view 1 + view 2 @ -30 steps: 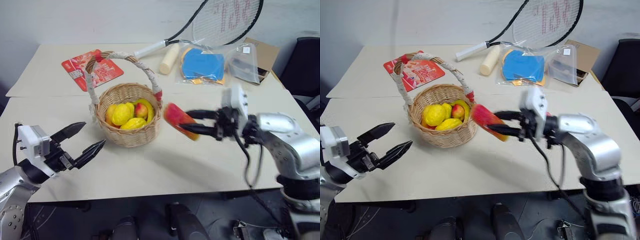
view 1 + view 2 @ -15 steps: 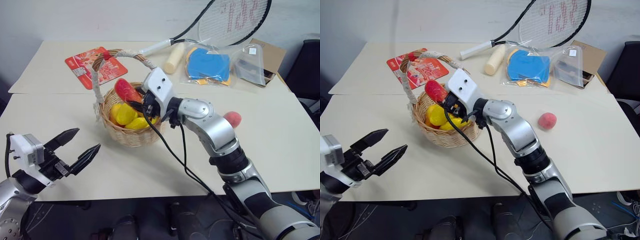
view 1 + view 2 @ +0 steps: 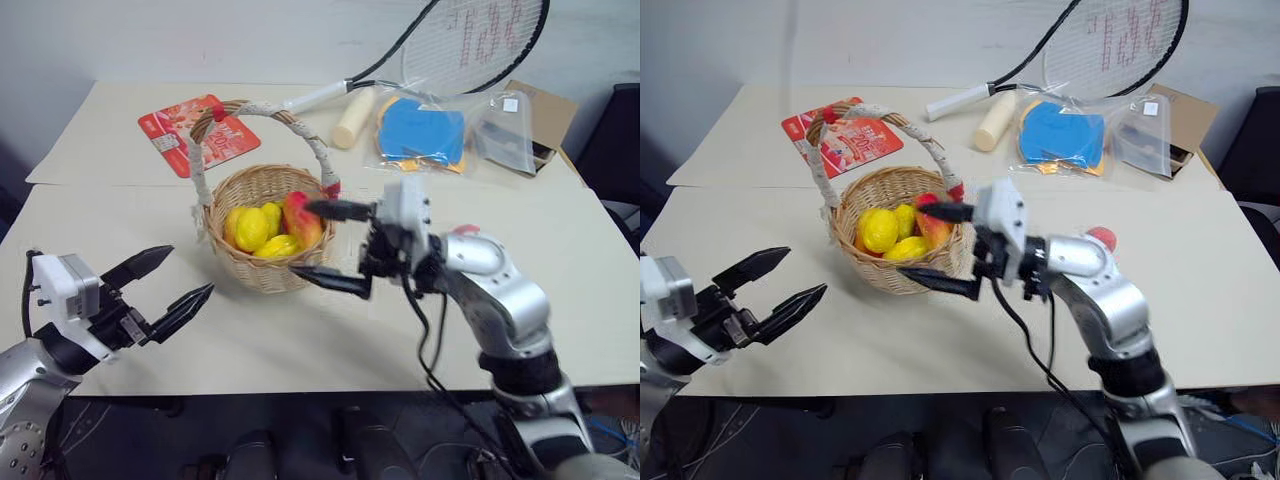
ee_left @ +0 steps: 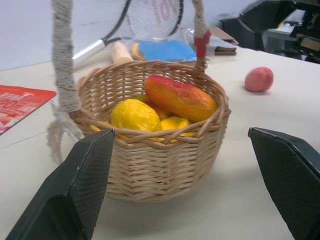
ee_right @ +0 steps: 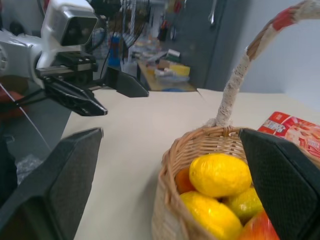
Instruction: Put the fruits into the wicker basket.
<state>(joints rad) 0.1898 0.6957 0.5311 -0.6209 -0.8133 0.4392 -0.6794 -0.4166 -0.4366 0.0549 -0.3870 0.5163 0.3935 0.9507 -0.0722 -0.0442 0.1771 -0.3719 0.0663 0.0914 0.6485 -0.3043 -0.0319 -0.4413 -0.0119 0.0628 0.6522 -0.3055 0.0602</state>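
Lying now inside the wicker basket point(image 3: 262, 262), the mango point(image 3: 305, 221) is released; right gripper point(image 3: 333, 245) is spreading wide, empty, leaving the peach point(image 4: 259, 79) outstanding.

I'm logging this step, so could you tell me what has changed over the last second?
The right gripper carried the mango over the basket, let it go inside and now stands open beside the rim. The left gripper stayed open and empty near the table's edge; the peach lies where it was.
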